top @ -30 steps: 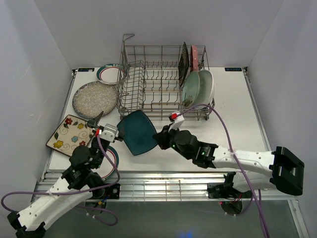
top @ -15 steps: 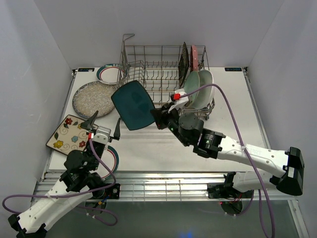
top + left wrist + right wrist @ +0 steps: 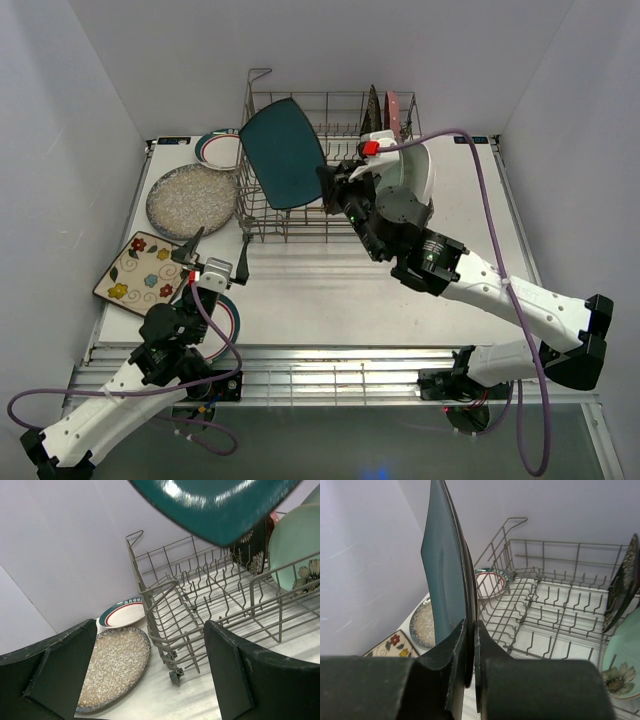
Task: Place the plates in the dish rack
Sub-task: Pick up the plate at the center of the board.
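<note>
From above, the right end effector is clamped on the edge of the teal square plate, which is raised on edge over the left part of the dish rack. At the rack's right end stand the black floral plate, the pink plate and the white oval plate. On the table, left of the rack, lie a green-and-red-rimmed plate, the speckled grey plate and the cream flowered square plate. The left end effector hangs spread wide and holds nothing, near the rack's front left corner.

The left wrist view shows both its fingers far apart. The teal plate's underside is overhead and the mint plate stands at the right.

The right wrist view shows its fingers pinching the teal plate's rim. The plate stands nearly vertical, with the rack's bare tines beyond it.
</note>
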`<state>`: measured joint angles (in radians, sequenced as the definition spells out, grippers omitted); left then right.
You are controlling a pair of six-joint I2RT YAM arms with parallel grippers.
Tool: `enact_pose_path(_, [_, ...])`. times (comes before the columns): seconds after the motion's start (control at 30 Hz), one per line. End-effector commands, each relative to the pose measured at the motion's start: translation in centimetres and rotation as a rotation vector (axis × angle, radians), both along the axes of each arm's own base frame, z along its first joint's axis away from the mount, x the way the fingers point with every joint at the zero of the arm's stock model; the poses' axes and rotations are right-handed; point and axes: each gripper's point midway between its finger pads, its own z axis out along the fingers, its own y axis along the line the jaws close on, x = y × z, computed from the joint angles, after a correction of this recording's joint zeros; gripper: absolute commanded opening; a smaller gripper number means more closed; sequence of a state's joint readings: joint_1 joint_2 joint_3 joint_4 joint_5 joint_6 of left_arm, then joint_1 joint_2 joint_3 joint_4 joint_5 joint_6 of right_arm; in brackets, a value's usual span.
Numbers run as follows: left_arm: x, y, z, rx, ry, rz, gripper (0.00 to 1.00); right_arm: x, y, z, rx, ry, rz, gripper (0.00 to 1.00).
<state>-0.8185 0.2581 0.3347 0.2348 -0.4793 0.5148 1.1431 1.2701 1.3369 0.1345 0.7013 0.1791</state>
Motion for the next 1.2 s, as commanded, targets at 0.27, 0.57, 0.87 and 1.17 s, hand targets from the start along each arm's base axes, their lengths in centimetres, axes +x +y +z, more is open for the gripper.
enact_pose_path(0.27, [0.3, -0.4, -2.2, 0.027, -0.009, 0.003, 0.98, 5.8, -4.7, 9.4, 0.162, -0.109, -0.22, 0.08])
enact_pose_path(0.57, [0.5, -0.7, -3.0, 0.039, 0.006, 0.0, 0.98, 12.1, -6.3, 10.3, 0.08, -0.107, -0.389, 0.08])
enact_pose_path(0.87, [0.6, -0.8, -3.4, 0.046, 0.014, -0.002, 0.98, 19.0, -7.4, 9.0, -0.021, -0.1, -0.566, 0.08])
enact_pose_path(1.17, [0.7, -0.9, -3.5, 0.047, 0.017, -0.004, 0.98, 23.8, -8.7, 6.8, -0.112, -0.116, -0.693, 0.08])
